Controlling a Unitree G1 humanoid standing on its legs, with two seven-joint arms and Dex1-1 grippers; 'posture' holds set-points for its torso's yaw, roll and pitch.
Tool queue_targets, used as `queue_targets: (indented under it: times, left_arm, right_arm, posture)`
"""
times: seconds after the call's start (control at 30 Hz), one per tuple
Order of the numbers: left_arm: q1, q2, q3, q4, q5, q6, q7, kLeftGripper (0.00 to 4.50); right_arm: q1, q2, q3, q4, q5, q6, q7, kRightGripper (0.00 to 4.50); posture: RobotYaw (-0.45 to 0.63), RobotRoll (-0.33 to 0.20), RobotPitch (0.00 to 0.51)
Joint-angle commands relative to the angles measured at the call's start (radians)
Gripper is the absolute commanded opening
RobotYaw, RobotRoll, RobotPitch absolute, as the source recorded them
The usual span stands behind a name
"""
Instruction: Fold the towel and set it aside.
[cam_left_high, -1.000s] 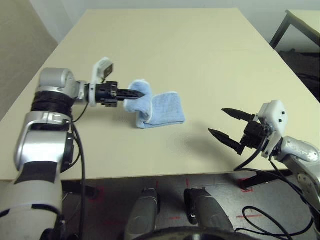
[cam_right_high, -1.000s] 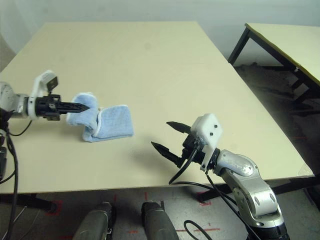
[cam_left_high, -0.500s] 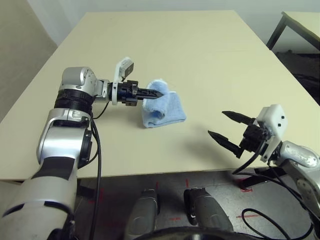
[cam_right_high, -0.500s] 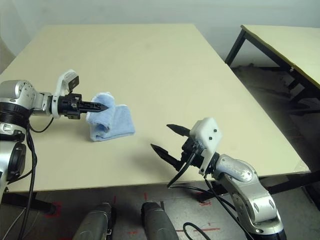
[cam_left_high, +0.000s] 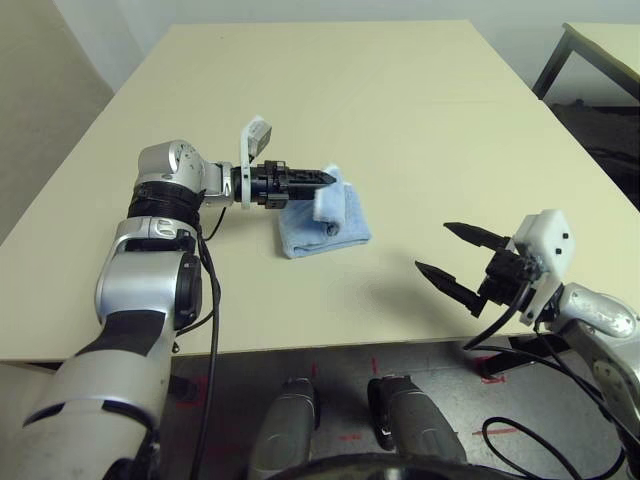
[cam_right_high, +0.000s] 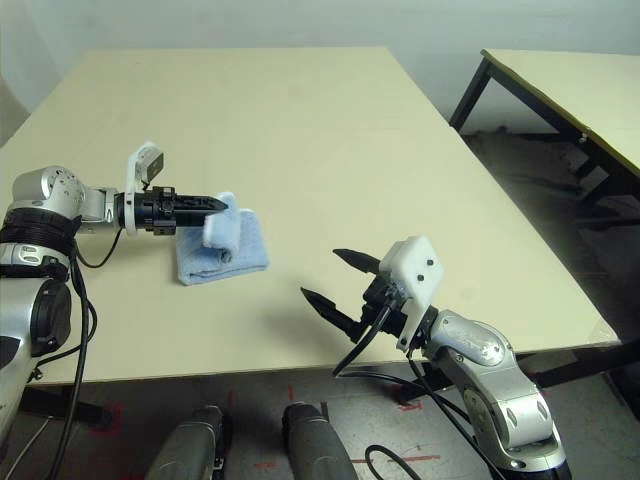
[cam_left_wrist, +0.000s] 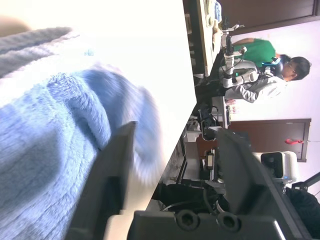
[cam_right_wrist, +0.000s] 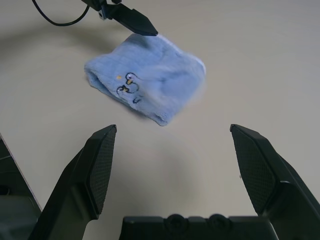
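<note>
The towel (cam_left_high: 330, 222), a small light-blue terry cloth, lies folded over on the table (cam_left_high: 400, 100) left of centre. Its top flap (cam_right_high: 222, 226) is blurred and slumping onto the lower layer. A dark embroidered motif (cam_right_wrist: 128, 89) shows on the side facing my right wrist camera. My left gripper (cam_left_high: 330, 176) hovers level just over the towel's left part; in the left wrist view its fingers (cam_left_wrist: 116, 172) stand apart, open, with blue cloth (cam_left_wrist: 60, 150) loose beside them. My right gripper (cam_left_high: 433, 245) stands open near the front edge, well right of the towel.
A second table (cam_right_high: 565, 85) with dark legs stands off to the right. The near edge of the table (cam_left_high: 330, 345) runs just below my right gripper. A person in a green top (cam_left_wrist: 265, 50) is far behind in the left wrist view.
My left gripper has opened and let go of the towel's flap, which now drops onto the lower layer. It carried the flap rightward before that. The right gripper has not moved.
</note>
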Motion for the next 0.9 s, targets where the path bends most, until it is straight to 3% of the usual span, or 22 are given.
queue_targets:
  times: [0.03,0.17,0.3,0.43,0.53,0.6,0.83,0.9]
  left_arm:
    - [-0.012,-0.008,0.025,0.016,-0.004,-0.002,0.026,4.46]
    - [-0.026,-0.009,0.074,0.036,-0.014,-0.021,0.053,4.46]
    - [0.026,0.019,0.047,-0.065,-0.011,-0.093,0.016,4.46]
    - [0.162,0.104,-0.033,-0.254,0.041,-0.388,-0.133,4.46]
    - [0.247,0.181,-0.036,-0.301,0.068,-0.586,-0.233,4.46]
    - [0.306,0.238,-0.016,-0.291,0.102,-0.802,-0.303,4.46]
    - [0.431,0.370,0.034,-0.226,0.138,-1.215,-0.498,4.46]
    - [0.485,0.403,0.048,-0.242,0.100,-1.240,-0.570,4.46]
  right_arm:
    - [0.004,-0.006,0.002,-0.008,-0.004,-0.004,0.002,4.50]
    - [-0.012,-0.004,0.007,0.002,-0.005,0.000,0.002,4.50]
    - [-0.060,0.004,-0.002,0.015,0.027,0.041,-0.015,4.50]
    - [-0.224,-0.002,-0.033,0.079,0.158,0.250,-0.063,4.50]
    - [-0.376,-0.024,-0.039,0.161,0.267,0.460,-0.081,4.50]
    - [-0.494,-0.031,-0.031,0.238,0.321,0.567,-0.069,4.50]
    - [-0.741,-0.029,0.034,0.553,0.330,0.743,0.027,4.50]
    - [-0.792,-0.016,0.050,0.656,0.309,0.759,0.049,4.50]
  posture:
    - [-0.12,0.000,0.109]
    - [-0.12,0.000,0.110]
    - [-0.12,0.000,0.113]
    - [-0.13,0.000,0.115]
    - [-0.11,0.000,0.115]
    - [-0.07,0.000,0.115]
    - [0.00,0.000,0.120]
    - [0.01,0.000,0.120]
